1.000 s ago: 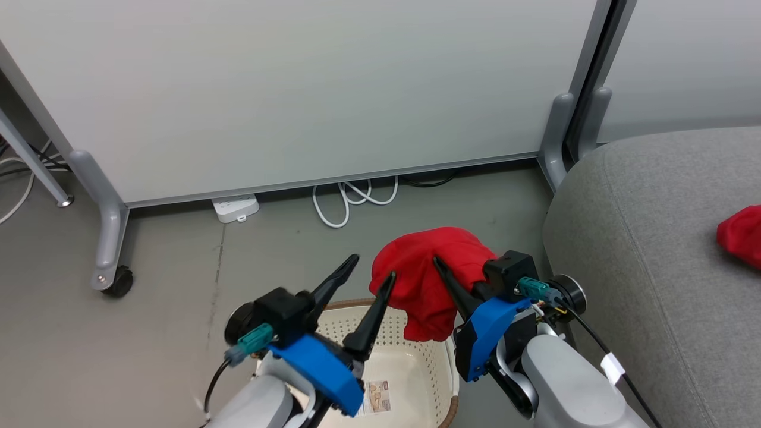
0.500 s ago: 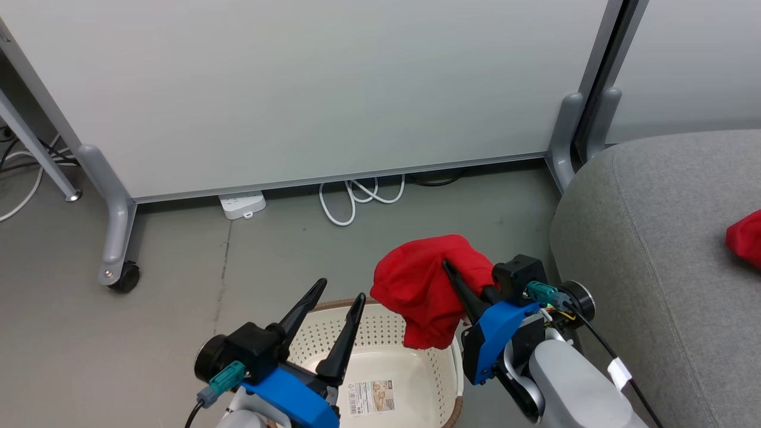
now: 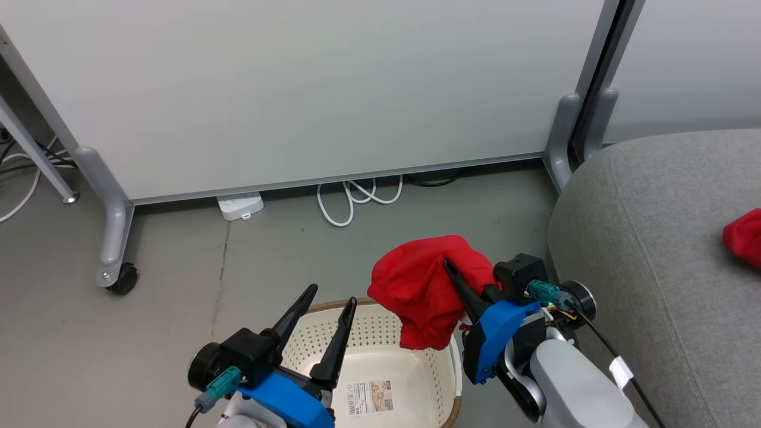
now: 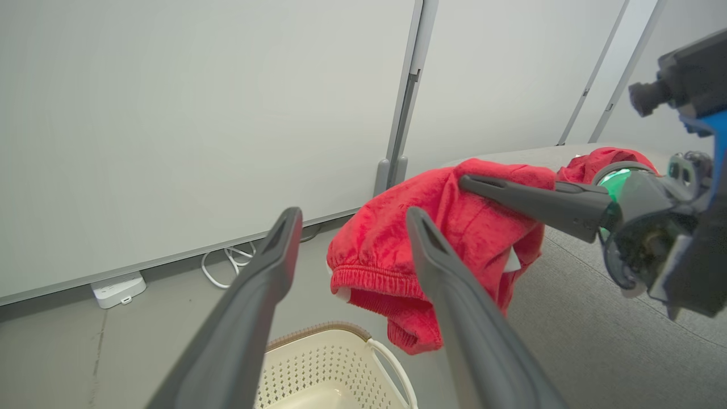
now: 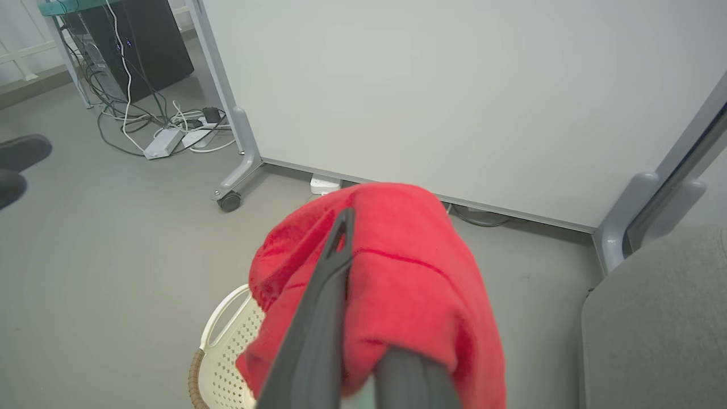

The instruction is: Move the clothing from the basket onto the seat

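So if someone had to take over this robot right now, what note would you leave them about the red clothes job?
Left claw: open, holding nothing, poised over the basket.
Right claw: shut on a red garment, held up above the basket's edge, next to the seat.
Done: the other red garment lies on the seat. The basket's visible bottom is bare apart from a label.
Left: carry the held garment over the seat, likely to the robot's right, and let go.
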